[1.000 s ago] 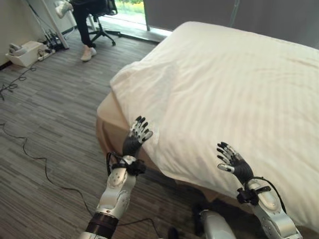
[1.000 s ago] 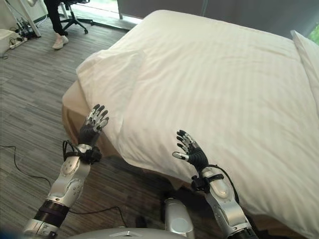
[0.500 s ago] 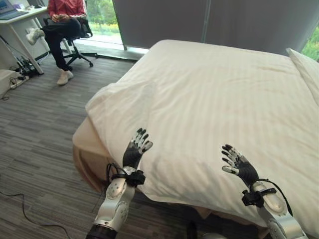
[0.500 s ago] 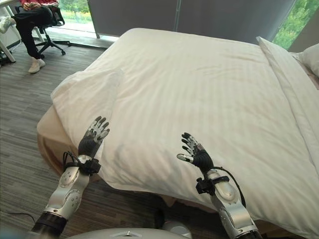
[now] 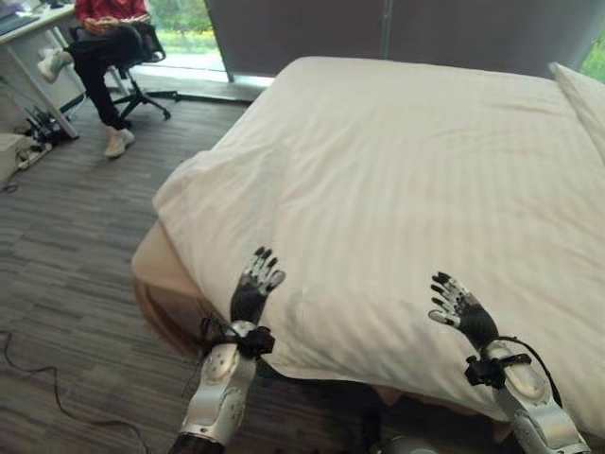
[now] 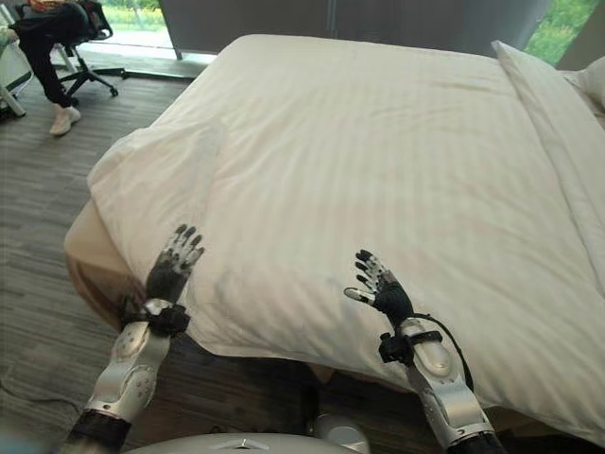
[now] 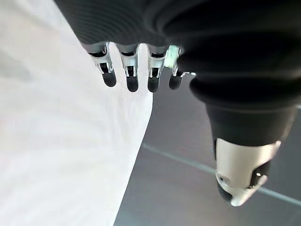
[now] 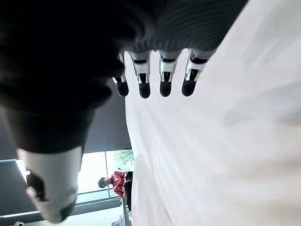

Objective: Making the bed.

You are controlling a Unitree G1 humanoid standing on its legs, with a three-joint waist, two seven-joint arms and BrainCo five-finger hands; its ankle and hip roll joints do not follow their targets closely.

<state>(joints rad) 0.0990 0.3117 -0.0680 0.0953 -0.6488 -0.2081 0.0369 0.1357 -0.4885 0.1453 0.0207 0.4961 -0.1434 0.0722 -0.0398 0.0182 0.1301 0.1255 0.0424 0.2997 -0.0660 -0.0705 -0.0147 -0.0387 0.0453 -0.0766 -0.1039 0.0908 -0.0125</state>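
A white striped duvet [image 5: 406, 170] covers the bed, with its near left corner [image 5: 203, 194] folded back on itself over the tan bed base [image 5: 165, 293]. My left hand [image 5: 253, 287] is raised at the duvet's near edge, fingers straight and spread, holding nothing. My right hand [image 5: 458, 310] hovers over the near edge further right, also open and empty. In the wrist views, the left hand's fingers [image 7: 131, 75] and the right hand's fingers [image 8: 162, 77] stretch out above the white cloth [image 8: 221, 155].
A pillow [image 6: 553, 85] lies at the far right of the bed. A person sits on an office chair [image 5: 118, 57] at a desk at the far left. Power strips and cables [image 5: 28, 151] lie on the grey floor [image 5: 66, 246] left of the bed.
The camera has swung right and up, bringing more of the bed and the pillow into view. Both hands stay open near the duvet's near edge, but have moved some way.
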